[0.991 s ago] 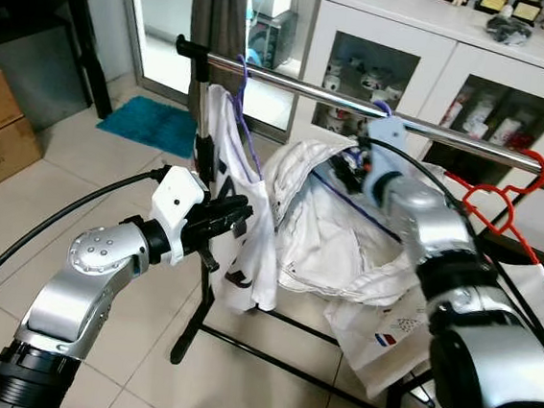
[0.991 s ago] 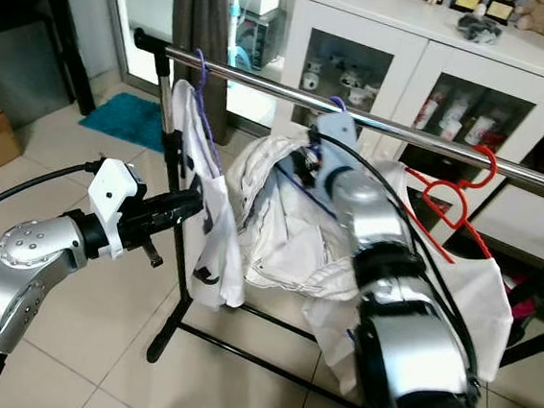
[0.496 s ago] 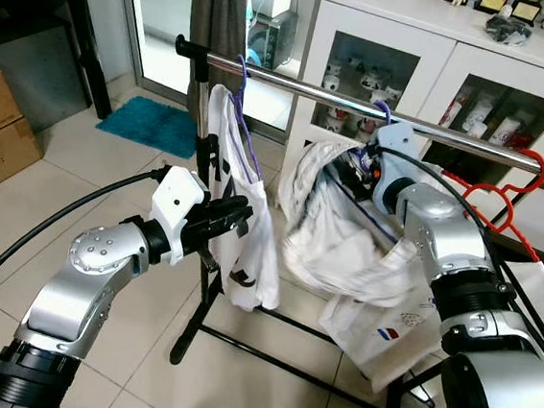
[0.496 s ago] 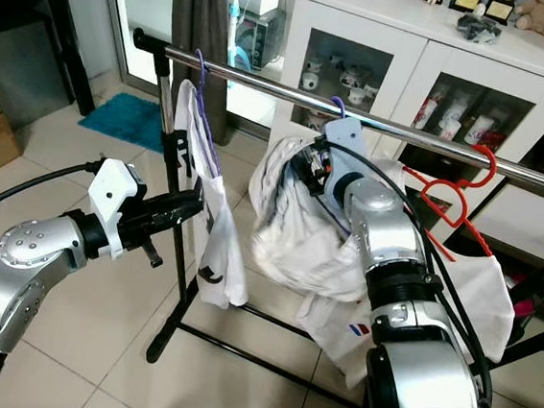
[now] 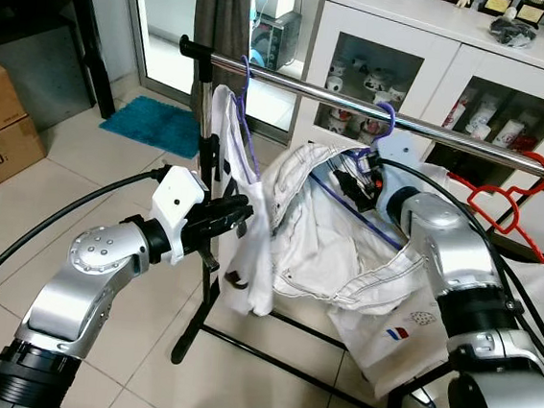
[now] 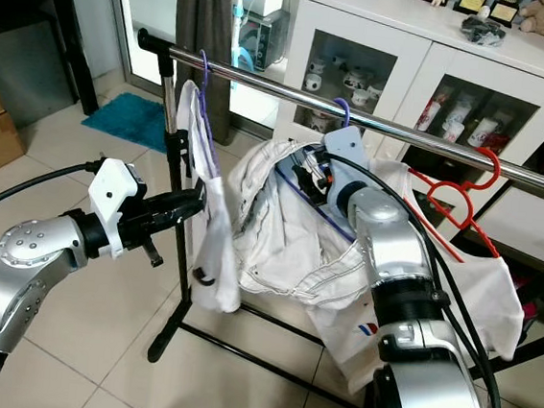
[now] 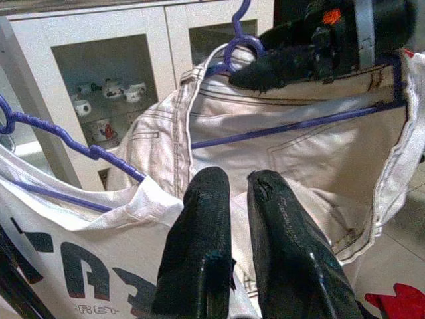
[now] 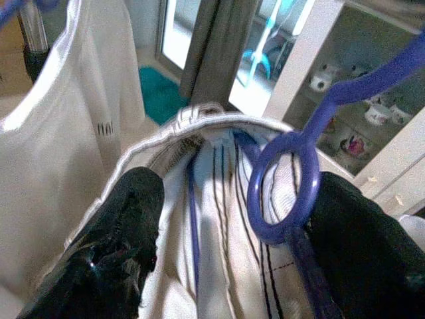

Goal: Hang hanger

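A purple hanger [image 5: 387, 116] carrying white jeans [image 5: 326, 238] has its hook over the silver rail [image 5: 303, 86]. Just below the hook, my right gripper [image 5: 353, 181] stands open. In the right wrist view the hanger's ring [image 8: 282, 193] sits between the spread fingers [image 8: 113, 246], close to one of them. My left gripper [image 5: 239, 211] is shut with nothing in it, held out in front of a white T-shirt [image 5: 239, 201] on another purple hanger [image 5: 246, 105] at the rail's left end.
A red hanger [image 5: 504, 199] with a white shirt hangs further right on the rail. The rack's black post [image 5: 197, 216] stands by my left gripper. Behind is a white glass-door cabinet [image 5: 460, 49]. Cardboard boxes [image 5: 0, 130] and a blue mat [image 5: 155, 120] lie to the left.
The jeans swung to the right and have settled back, spread out. My right wrist has shifted slightly, still below the rail, leaving the hook in plain sight over it. The left arm has stayed put.
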